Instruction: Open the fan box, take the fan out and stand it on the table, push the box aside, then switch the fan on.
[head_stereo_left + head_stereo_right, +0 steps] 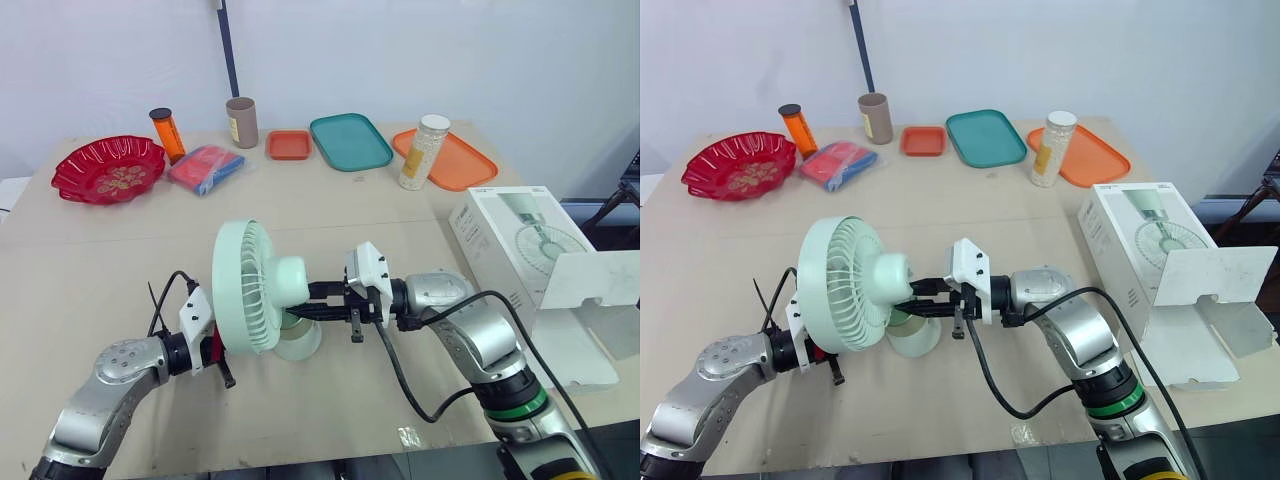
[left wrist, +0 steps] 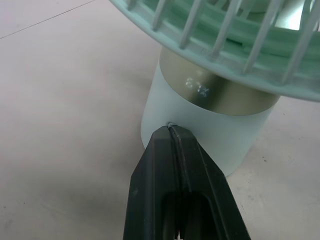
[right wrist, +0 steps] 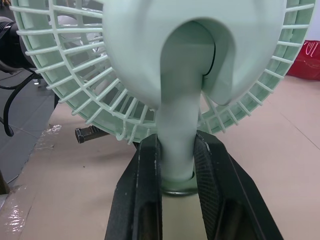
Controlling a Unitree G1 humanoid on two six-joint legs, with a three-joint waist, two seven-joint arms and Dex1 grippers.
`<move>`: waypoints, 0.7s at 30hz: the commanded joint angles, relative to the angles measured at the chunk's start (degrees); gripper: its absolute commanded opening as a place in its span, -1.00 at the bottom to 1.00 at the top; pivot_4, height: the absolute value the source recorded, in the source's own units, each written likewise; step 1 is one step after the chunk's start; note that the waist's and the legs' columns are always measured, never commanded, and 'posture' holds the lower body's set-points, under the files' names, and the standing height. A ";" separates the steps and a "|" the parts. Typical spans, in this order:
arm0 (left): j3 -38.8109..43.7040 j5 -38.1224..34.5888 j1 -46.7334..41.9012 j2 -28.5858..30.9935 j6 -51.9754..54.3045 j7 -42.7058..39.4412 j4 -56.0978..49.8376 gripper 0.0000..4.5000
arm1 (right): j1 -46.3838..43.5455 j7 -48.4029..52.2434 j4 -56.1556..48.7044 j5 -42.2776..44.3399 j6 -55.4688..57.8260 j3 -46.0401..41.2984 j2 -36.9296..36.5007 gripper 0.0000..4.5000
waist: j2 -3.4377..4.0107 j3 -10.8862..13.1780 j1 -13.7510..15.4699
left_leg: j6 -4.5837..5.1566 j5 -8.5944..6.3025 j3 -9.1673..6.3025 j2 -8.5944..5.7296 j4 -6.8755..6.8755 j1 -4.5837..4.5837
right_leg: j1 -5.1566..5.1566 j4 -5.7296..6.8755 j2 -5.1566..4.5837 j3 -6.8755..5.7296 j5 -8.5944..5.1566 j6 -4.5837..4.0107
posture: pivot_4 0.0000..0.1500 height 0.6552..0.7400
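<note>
The mint-green fan (image 1: 250,285) stands upright on its round base (image 1: 298,340) in the middle of the table. My right gripper (image 3: 177,150) reaches in from the right behind the grille and is shut on the fan's stem, one finger (image 3: 145,165) on each side. My left gripper (image 2: 171,131) is shut with nothing in it, its tip touching the wall of the base (image 2: 200,135) below the grille. The white fan box (image 1: 530,260) lies at the right edge with its flap (image 1: 590,280) hanging open.
Along the back of the table stand a red bowl (image 1: 108,168), an orange bottle (image 1: 166,133), a brown cup (image 1: 242,122), a blue-and-red packet (image 1: 205,168), a small orange tray (image 1: 289,144), a teal tray (image 1: 350,141), and a white bottle (image 1: 424,152) on an orange tray (image 1: 470,165).
</note>
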 commanded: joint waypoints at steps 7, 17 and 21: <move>3.41 -2.94 2.58 2.01 0.47 -0.58 -6.48 -0.98 | 0.10 -0.32 0.06 -0.83 -0.77 0.76 0.25 -0.84 | 0.00 0.00 -0.02 | 0.01 -0.01 0.00 0.02 0.00 0.00 | -0.01 0.00 0.01 0.00 0.00 0.00 | 1.00 1.00; 9.97 -4.78 6.68 3.82 2.18 2.51 -8.66 -0.98 | -0.07 0.37 0.64 -1.01 -1.43 0.55 -0.14 -0.84 | 0.02 -0.01 -0.07 | 0.02 -0.01 0.01 0.04 -0.01 0.08 | 0.03 0.00 0.04 0.00 0.00 0.00 | 1.00 1.00; 13.44 -4.64 10.67 4.70 1.78 2.83 -8.76 -0.98 | -0.08 0.76 0.84 -0.95 -1.69 0.56 -0.29 -0.84 | 0.03 -0.01 -0.10 | 0.02 -0.02 0.02 0.05 -0.02 0.10 | 0.04 0.00 0.04 0.01 0.00 -0.01 | 1.00 1.00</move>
